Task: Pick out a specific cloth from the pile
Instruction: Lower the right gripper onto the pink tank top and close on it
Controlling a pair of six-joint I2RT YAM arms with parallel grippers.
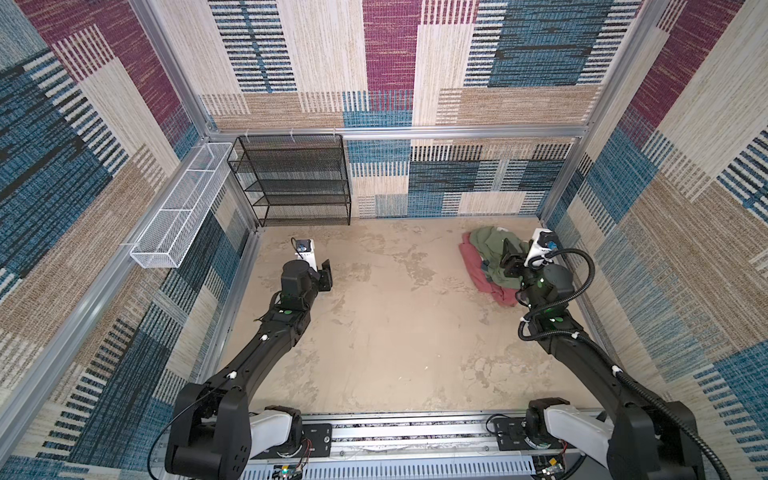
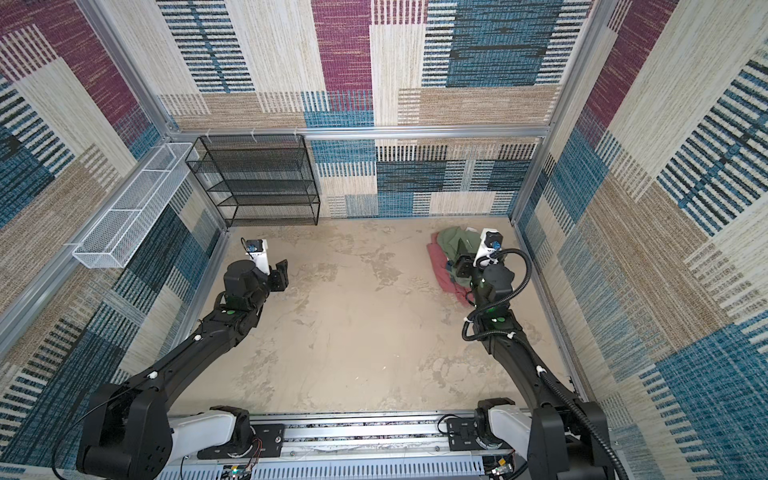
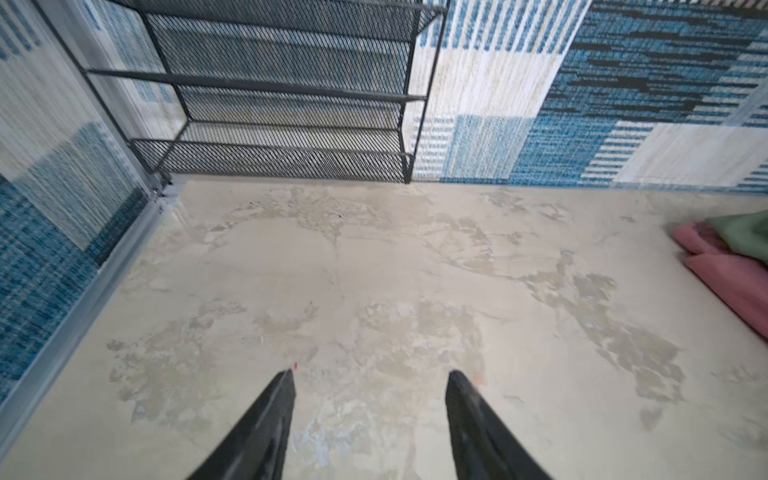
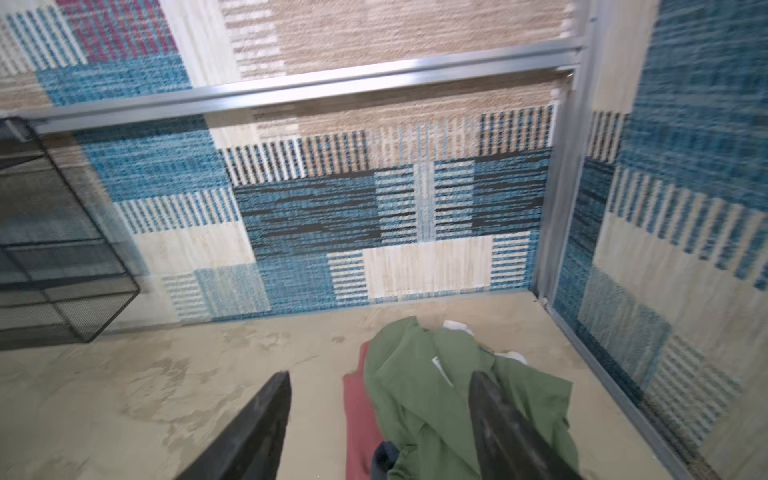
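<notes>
The pile (image 1: 492,262) lies at the far right of the floor, near the right wall. The cloth (image 1: 473,264) (image 2: 441,266) (image 4: 358,415) is dusty red and lies at the bottom, with its left side showing. An olive-green garment (image 1: 486,245) (image 4: 419,390) covers most of it, and a bit of white garment (image 4: 457,326) peeks out behind. My right gripper (image 1: 508,251) (image 4: 380,376) hovers open over the pile and holds nothing. One finger is over the green garment, the other over bare floor. My left gripper (image 1: 326,276) (image 3: 370,374) stands open over bare floor at the left, far from the pile. The cloth's edge (image 3: 731,282) also shows in the left wrist view.
A black mesh shelf rack (image 1: 299,178) stands against the back wall at the left. A white wire basket (image 1: 183,208) hangs on the left wall. Carpeted walls with metal rails enclose the beige floor (image 1: 395,316). The right wall runs close beside the pile.
</notes>
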